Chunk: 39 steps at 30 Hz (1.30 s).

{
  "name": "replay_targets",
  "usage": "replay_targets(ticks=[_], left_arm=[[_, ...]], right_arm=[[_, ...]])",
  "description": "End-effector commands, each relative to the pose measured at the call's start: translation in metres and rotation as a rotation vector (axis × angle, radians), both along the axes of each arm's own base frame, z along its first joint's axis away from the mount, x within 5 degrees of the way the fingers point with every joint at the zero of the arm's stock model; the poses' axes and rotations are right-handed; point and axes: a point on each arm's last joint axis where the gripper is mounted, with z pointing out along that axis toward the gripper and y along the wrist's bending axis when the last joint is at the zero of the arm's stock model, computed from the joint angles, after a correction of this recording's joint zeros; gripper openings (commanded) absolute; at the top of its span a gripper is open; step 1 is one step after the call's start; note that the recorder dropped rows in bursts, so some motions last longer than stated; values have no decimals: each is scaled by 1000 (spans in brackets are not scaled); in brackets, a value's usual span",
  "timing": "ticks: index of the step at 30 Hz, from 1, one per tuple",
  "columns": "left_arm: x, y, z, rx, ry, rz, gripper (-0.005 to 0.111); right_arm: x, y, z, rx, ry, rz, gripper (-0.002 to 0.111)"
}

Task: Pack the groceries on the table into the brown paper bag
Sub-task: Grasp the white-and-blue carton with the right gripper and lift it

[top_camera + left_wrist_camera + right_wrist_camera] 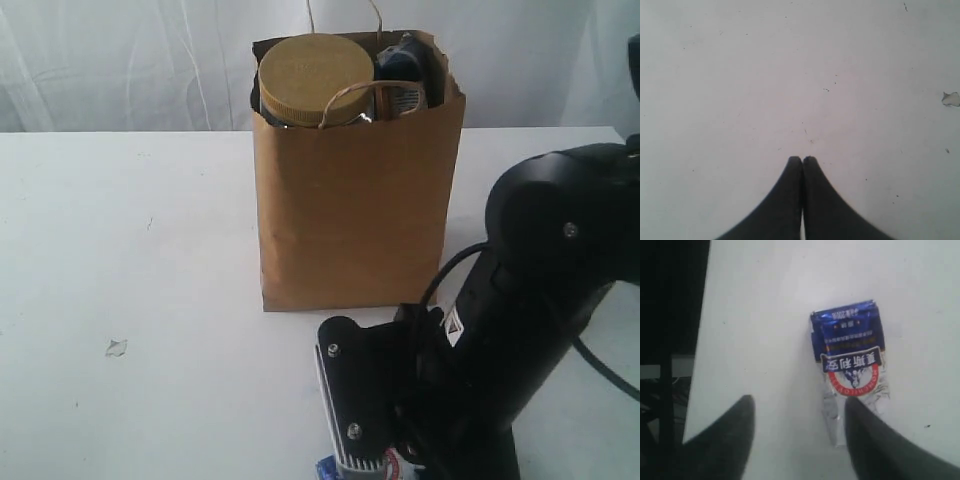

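Kraft-brown paper bag (350, 210) is standing upright well beyond my right arm in the exterior view. The tan-lidded jar (315, 75) is poking out the top, so I'm guessing most of it is packed.

Left wrist view: the left gripper (802, 161) is hovering pinched closed over bare table (740, 75), holding nothing.

Right wrist view: the right gripper (797, 407) is hanging with its jaws spread, empty. The small blue-white packet (850, 357) is lying flat just ahead of the fingertips, with its crimped end beside one finger. It's looking like light, crinkly, slippery foil, so I'm planning on pinching across its narrow sides, mid-body.

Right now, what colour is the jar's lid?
The lid is tan; exterior view shows it best.
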Motion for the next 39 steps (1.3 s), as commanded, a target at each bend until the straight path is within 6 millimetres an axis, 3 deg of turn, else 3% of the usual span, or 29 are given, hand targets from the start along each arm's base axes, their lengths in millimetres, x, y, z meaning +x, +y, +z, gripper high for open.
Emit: replay_targets(ticks=[1, 5, 11, 18, 30, 39], left_arm=[[0, 0, -1, 0, -4, -5, 0], [0, 0, -1, 0, -4, -5, 0], [0, 0, -1, 0, -4, -5, 0], [0, 0, -1, 0, -4, -5, 0], [0, 0, -1, 0, -4, -5, 0], [0, 0, -1, 0, -5, -5, 0]], right_arm=[[4, 11, 2, 77, -91, 5, 74], [9, 26, -3, 148, -160, 40, 74], [5, 41, -30, 95, -89, 84, 74], [8, 43, -37, 88, -89, 78, 74], [19, 47, -71, 0, -110, 119, 74], [19, 47, -73, -9, -109, 119, 48]])
